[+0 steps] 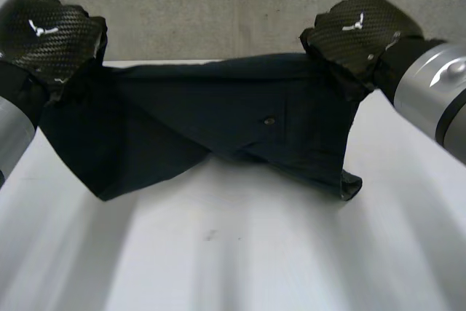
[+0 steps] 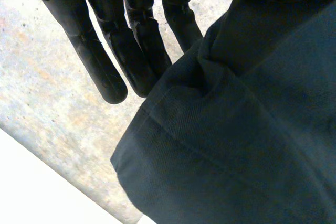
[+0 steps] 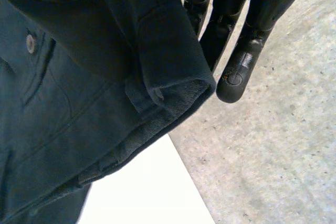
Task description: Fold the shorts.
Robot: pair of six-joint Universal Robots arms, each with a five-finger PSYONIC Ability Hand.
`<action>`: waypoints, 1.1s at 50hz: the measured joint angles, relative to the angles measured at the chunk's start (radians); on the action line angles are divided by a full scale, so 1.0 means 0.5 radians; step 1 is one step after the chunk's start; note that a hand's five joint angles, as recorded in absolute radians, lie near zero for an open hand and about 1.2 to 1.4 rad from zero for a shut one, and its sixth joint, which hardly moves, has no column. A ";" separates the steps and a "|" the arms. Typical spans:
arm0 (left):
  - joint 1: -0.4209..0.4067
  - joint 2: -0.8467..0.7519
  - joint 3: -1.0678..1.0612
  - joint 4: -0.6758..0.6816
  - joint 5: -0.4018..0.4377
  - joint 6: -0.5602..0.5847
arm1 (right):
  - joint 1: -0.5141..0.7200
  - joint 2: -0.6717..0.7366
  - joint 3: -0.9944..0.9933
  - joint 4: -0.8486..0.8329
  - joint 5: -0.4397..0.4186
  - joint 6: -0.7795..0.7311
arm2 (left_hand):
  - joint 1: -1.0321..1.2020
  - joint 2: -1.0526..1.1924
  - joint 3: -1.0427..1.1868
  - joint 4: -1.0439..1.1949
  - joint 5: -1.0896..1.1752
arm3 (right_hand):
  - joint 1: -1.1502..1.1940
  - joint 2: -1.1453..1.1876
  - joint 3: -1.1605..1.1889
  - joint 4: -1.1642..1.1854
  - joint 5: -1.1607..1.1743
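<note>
The left hand (image 1: 47,34) is gripping one end of the shorts (image 1: 233,114) along their upper edge. In its wrist view its fingers (image 2: 105,72) are reaching out straight, with the dark cloth bunching beside them toward the thumb side, so the hold appears to be a pinch rather than a fist. The right hand (image 1: 360,30) is doing the same at the other end, its fingers (image 3: 236,66) lying straight alongside a thick hemmed band of fabric.

Between the hands the garment is hanging stretched above the white table (image 1: 255,253). A small button (image 1: 269,119) is facing the camera, and the lowest corner seems to be hanging clear of the surface.

Judging from this, the shorts are being lifted and spread, with no fold made yet. The next move is calling for both hands to come down together with the edge taut, laying the cloth flat before one half gets carried over.
</note>
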 measured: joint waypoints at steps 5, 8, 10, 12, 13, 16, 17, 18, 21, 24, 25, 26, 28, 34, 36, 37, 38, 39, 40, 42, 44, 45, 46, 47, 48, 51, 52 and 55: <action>-0.003 -0.140 0.032 0.005 -0.001 0.096 | 0.001 0.126 -0.129 0.115 0.002 -0.006 | 0.000 0.000 0.000 0.000 0.000 | 0.000 0.000 0.000 0.001 0.000; -0.003 -0.329 0.059 0.020 -0.003 0.117 | 0.002 0.273 -0.171 0.152 0.002 -0.003 | 0.000 0.000 0.000 0.000 0.000 | 0.000 0.000 0.000 0.007 0.000; -0.004 -0.609 0.134 0.064 -0.009 0.121 | 0.003 0.497 -0.234 0.161 0.006 0.000 | 0.000 0.003 0.006 0.000 0.000 | 0.000 0.000 0.000 0.007 0.000; -0.004 -0.676 0.159 0.080 -0.010 0.121 | 0.003 0.528 -0.244 0.160 0.007 0.000 | 0.000 0.003 0.006 0.000 0.000 | 0.000 0.000 0.000 0.007 0.000; -0.003 -0.856 0.254 0.136 -0.014 0.126 | 0.005 0.685 -0.325 0.127 0.030 0.002 | 0.000 0.004 0.008 0.001 0.000 | 0.000 0.000 0.000 0.009 0.000; -0.001 -1.136 0.492 0.290 -0.016 0.172 | 0.009 0.861 -0.472 0.018 0.090 0.004 | 0.000 0.005 0.008 0.001 0.000 | 0.000 0.000 0.000 0.009 0.000; 0.000 -1.204 0.571 0.353 -0.016 0.192 | 0.010 0.946 -0.564 -0.084 0.128 0.004 | 0.000 0.005 0.008 0.001 0.000 | 0.000 0.000 0.000 0.009 0.000; 0.000 -1.257 0.644 0.416 -0.017 0.212 | 0.010 0.980 -0.606 -0.149 0.146 0.004 | 0.000 0.005 0.008 0.001 0.000 | 0.000 0.000 0.000 0.009 0.000; 0.002 -1.395 0.886 0.679 -0.017 0.277 | 0.007 1.073 -0.753 -0.449 0.195 0.003 | 0.000 0.005 0.008 0.001 0.000 | 0.000 0.000 0.000 0.009 0.000; 0.004 -1.456 1.074 1.013 -0.020 0.323 | -0.002 1.110 -0.853 -0.851 0.209 -0.002 | 0.000 0.005 0.008 0.002 0.000 | 0.000 0.000 0.000 0.009 0.000; 0.007 -1.466 1.138 1.185 -0.024 0.336 | -0.005 1.111 -0.865 -0.928 0.208 -0.002 | 0.000 0.005 0.008 0.002 0.000 | 0.000 0.000 0.000 0.009 0.000; 0.009 -1.467 1.174 1.301 -0.027 0.342 | -0.017 1.108 -0.894 -1.188 0.199 -0.003 | 0.000 0.005 0.008 0.002 0.000 | 0.000 0.000 0.000 0.009 0.000; 0.017 -1.450 1.231 1.558 -0.036 0.347 | -0.035 1.085 -0.902 -1.466 0.181 -0.001 | 0.000 0.005 0.008 0.003 0.000 | 0.000 0.000 0.000 0.009 0.000; 0.033 -1.305 1.125 1.881 -0.044 0.247 | -0.090 0.961 -0.822 -1.917 0.125 0.053 | 0.000 0.005 0.008 0.007 0.000 | 0.000 0.000 0.000 0.009 0.000; 0.033 -1.271 1.062 1.892 -0.044 0.211 | -0.098 0.938 -0.796 -1.947 0.115 0.077 | 0.000 0.005 0.011 0.008 0.000 | 0.000 0.000 0.000 0.009 0.000; 0.033 -1.254 1.017 1.887 -0.043 0.189 | -0.100 0.931 -0.781 -1.939 0.112 0.090 | 0.000 0.005 0.011 0.008 0.000 | 0.000 0.000 0.000 0.009 0.000; 0.032 -1.238 0.963 1.873 -0.042 0.166 | -0.102 0.927 -0.760 -1.911 0.106 0.105 | 0.000 0.005 0.012 0.008 0.000 | 0.000 0.000 0.000 0.009 0.000; 0.030 -1.221 0.892 1.851 -0.043 0.138 | -0.103 0.928 -0.732 -1.855 0.098 0.122 | 0.000 0.005 0.012 0.008 0.000 | 0.000 0.000 0.000 0.009 0.000; 0.030 -1.213 0.859 1.838 -0.043 0.126 | -0.102 0.931 -0.717 -1.818 0.093 0.130 | 0.000 0.006 0.012 0.008 0.000 | 0.000 0.000 0.000 0.009 0.000; 0.028 -1.198 0.751 1.793 -0.043 0.091 | -0.100 0.947 -0.682 -1.711 0.076 0.143 | 0.000 0.008 0.013 0.008 0.000 | 0.000 0.000 0.000 0.009 0.000; 0.025 -1.192 0.639 1.735 -0.045 0.062 | -0.097 0.976 -0.648 -1.589 0.056 0.149 | 0.000 0.009 0.013 0.008 0.000 | 0.000 0.000 0.000 0.009 0.000; 0.025 -1.192 0.619 1.723 -0.046 0.057 | -0.096 0.988 -0.640 -1.552 0.050 0.150 | 0.000 0.009 0.013 0.008 0.000 | 0.000 0.000 0.000 0.009 0.000; 0.023 -1.197 0.545 1.667 -0.049 0.045 | -0.094 1.020 -0.618 -1.466 0.036 0.149 | 0.000 0.009 0.013 0.008 0.000 | 0.000 0.000 0.000 0.009 0.000; 0.021 -1.202 0.496 1.626 -0.050 0.038 | -0.094 1.029 -0.613 -1.446 0.033 0.149 | 0.000 0.009 0.014 0.008 0.000 | 0.000 0.000 0.000 0.009 0.000; 0.020 -1.207 0.463 1.595 -0.052 0.034 | -0.092 1.061 -0.591 -1.373 0.022 0.148 | 0.000 0.010 0.014 0.008 0.000 | 0.000 0.000 0.000 0.009 0.000; 0.007 -1.265 0.306 1.387 -0.073 0.022 | -0.089 1.182 -0.503 -1.144 -0.002 0.136 | 0.000 0.010 0.014 0.008 0.000 | 0.000 0.000 0.001 0.009 0.000; -0.003 -1.292 0.267 1.320 -0.083 0.020 | -0.089 1.229 -0.466 -1.070 -0.004 0.130 | 0.000 0.010 0.014 0.008 0.000 | 0.000 0.000 0.004 0.009 0.000; -0.041 -1.368 0.178 1.151 -0.117 0.017 | -0.090 1.312 -0.384 -0.927 -0.002 0.106 | 0.000 0.010 0.014 0.008 0.022 | 0.000 0.000 0.008 0.009 0.000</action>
